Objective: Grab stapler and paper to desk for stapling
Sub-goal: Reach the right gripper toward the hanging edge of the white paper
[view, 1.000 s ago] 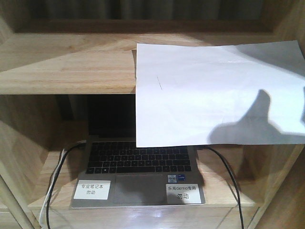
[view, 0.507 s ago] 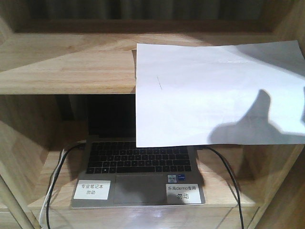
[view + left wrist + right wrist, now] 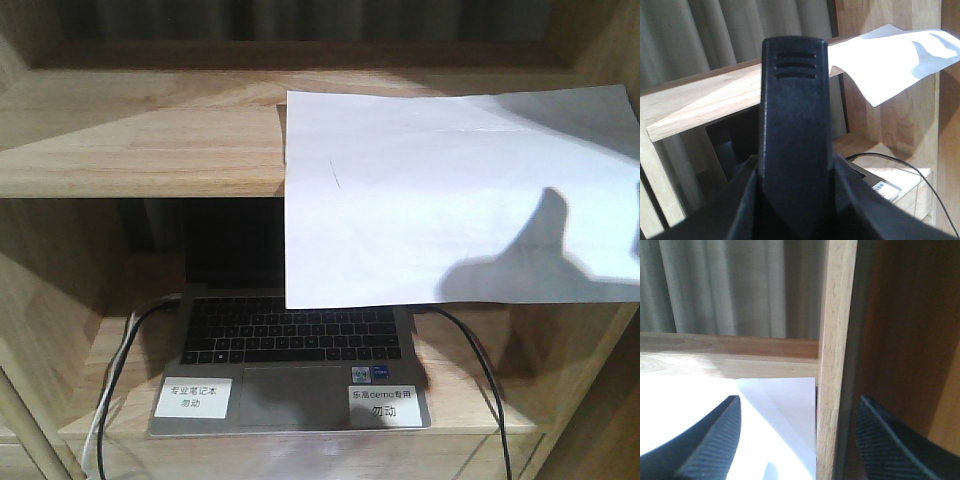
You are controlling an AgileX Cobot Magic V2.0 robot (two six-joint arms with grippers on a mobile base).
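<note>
White paper (image 3: 450, 190) overhung the upper shelf (image 3: 140, 150) at frame right, above a laptop (image 3: 290, 340); the right gripper (image 3: 797, 410), jaws wide, hovered at its corner, so grabbing it seemed next, needing a clean edge pinch; left gripper (image 3: 795, 130) jaws closed on the stapler.

Smooth matt white paper (image 3: 450, 200), grainy light wood shelf (image 3: 140, 140), matt silvery laptop (image 3: 290, 395).

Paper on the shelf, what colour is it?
The paper is plain white, clearest in the front-facing view.
</note>
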